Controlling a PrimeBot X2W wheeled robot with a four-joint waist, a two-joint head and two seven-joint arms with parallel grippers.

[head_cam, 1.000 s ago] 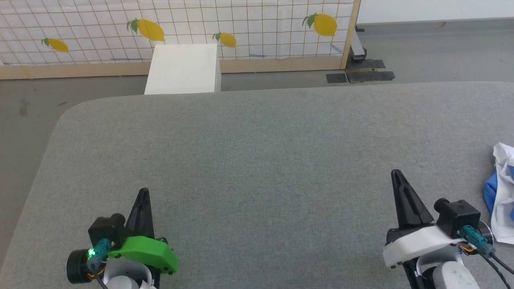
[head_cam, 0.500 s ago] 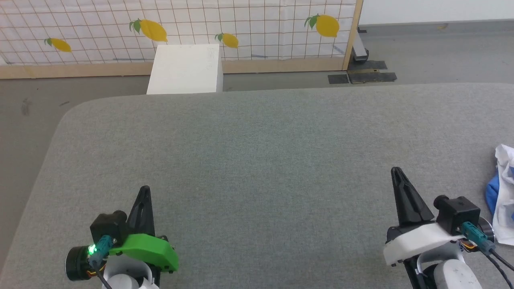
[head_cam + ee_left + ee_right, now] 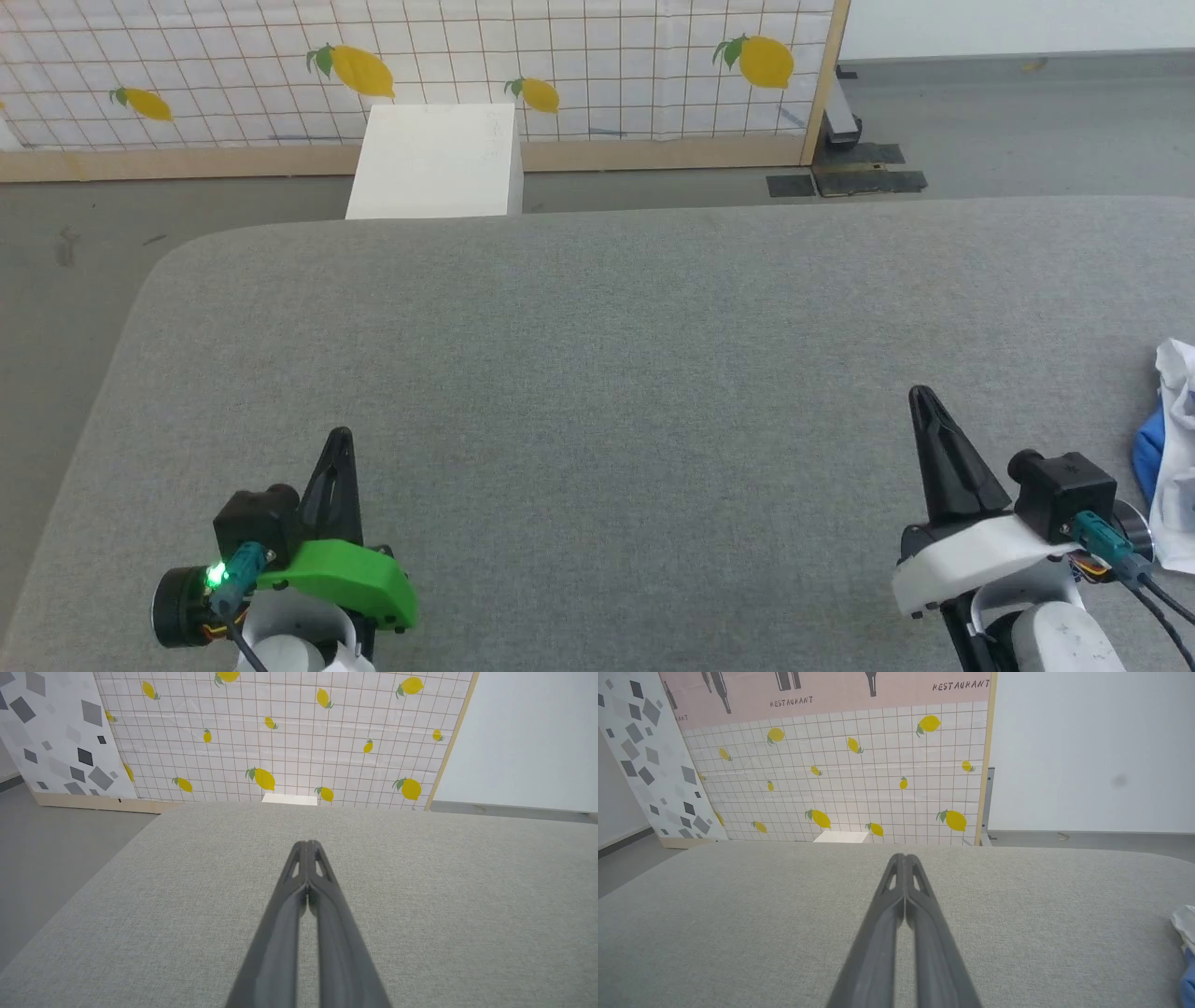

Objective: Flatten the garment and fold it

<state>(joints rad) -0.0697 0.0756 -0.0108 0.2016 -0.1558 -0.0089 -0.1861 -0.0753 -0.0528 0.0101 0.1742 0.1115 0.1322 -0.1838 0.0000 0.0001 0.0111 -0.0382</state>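
Note:
The garment (image 3: 1173,467) lies crumpled at the far right edge of the grey padded table (image 3: 597,373); white cloth with a bright blue part shows, the rest is cut off by the picture's edge. A corner of the garment (image 3: 1186,940) also appears at the right of the right wrist view. My right gripper (image 3: 920,397) hovers at the lower right, shut and empty, a short way left of the garment. At the lower left my left gripper (image 3: 340,435) is shut with nothing in it, far from the garment. Both grippers' fingers (image 3: 307,847) (image 3: 904,858) are pressed together.
A white box (image 3: 434,161) stands on the floor beyond the table's far edge. Behind it rises a lemon-print tiled panel (image 3: 420,65) with a wooden frame. Grey floor (image 3: 1008,121) lies to the left and behind the table.
The whole head view has shifted slightly, so the camera moved; the garment sits a little nearer the right edge. Both grippers keep their places and stay shut.

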